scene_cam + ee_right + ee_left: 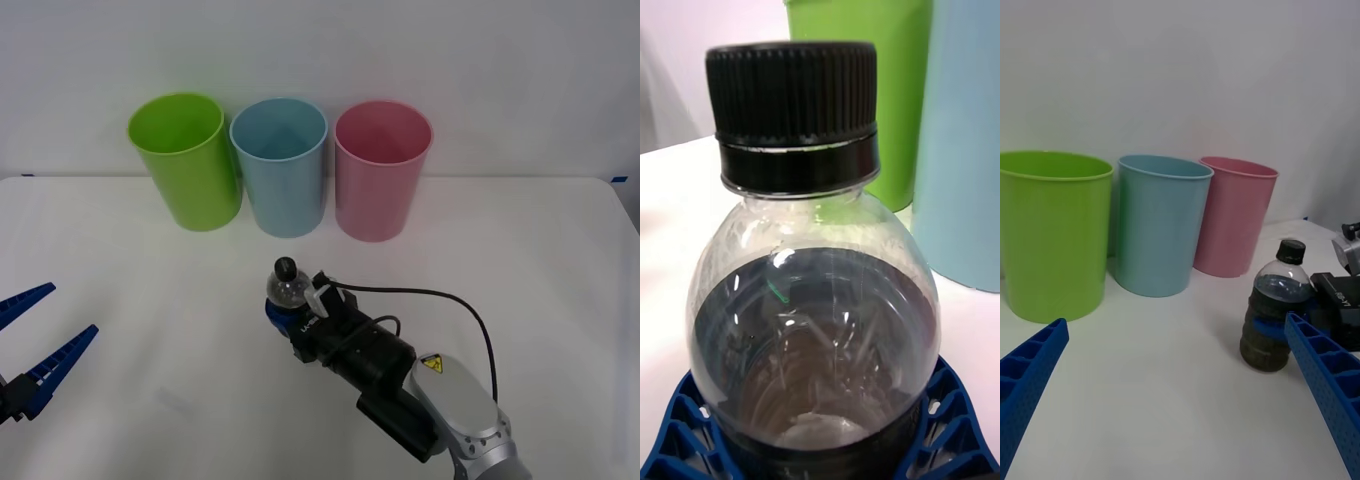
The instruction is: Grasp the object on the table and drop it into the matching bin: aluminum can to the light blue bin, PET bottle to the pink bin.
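A small clear PET bottle (286,288) with a black cap stands upright on the white table (120,250), near its middle and in front of the light blue bin (280,165). The right gripper (283,312) reaches in from the near side, and its blue ribbed fingers (951,427) are closed around the lower body of the bottle, one on each side. In the left wrist view the bottle's base (1264,352) appears to rest on the tabletop. The pink bin (381,168) stands just beside the blue one, a lime green bin (184,158) on the other side. The left gripper (38,335) waits at the near left edge, fingers spread wide, holding nothing.
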